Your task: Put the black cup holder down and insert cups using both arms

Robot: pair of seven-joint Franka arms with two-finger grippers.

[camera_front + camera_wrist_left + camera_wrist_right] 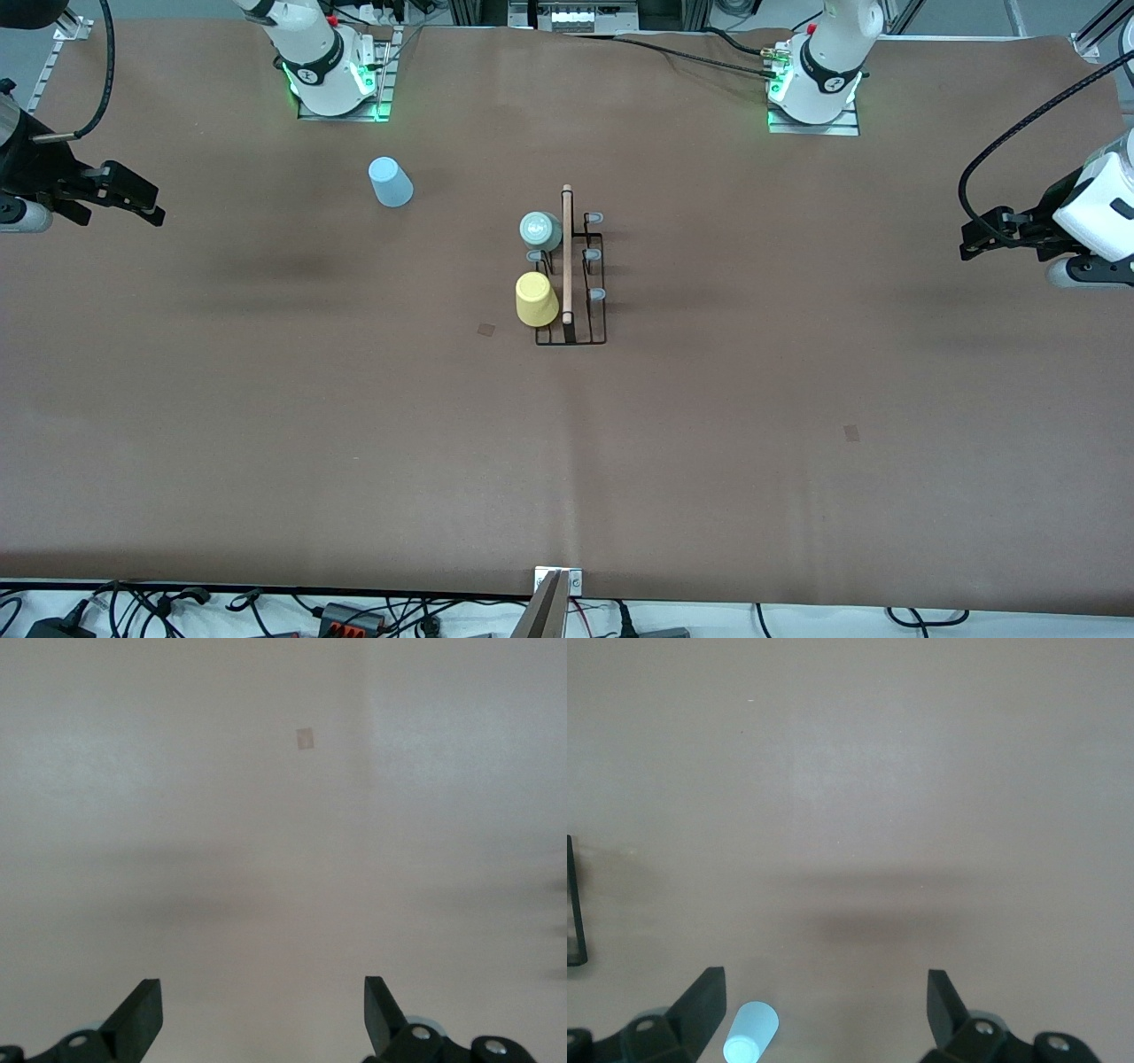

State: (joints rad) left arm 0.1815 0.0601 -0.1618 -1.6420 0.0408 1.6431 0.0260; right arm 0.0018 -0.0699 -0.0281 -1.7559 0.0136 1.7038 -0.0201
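Both the left tool (970, 241) and right tool (151, 206) hang wide open and empty over the tabletop (797, 425) ends, well apart from the black cup holder (571, 283) carrying mint cup (540, 230) and yellow cup (536, 299); the light blue cup (390, 182), standing loose near the right tool, could tip if nudged off-centre

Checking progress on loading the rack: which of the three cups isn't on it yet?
The light blue cup, standing alone toward the right arm's end of the table. The mint cup and yellow cup sit on the black cup holder.

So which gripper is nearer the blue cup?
Right. The right gripper hangs open at the right arm's end of the table, the blue cup close by. The left gripper, also open, waits at the left arm's end.
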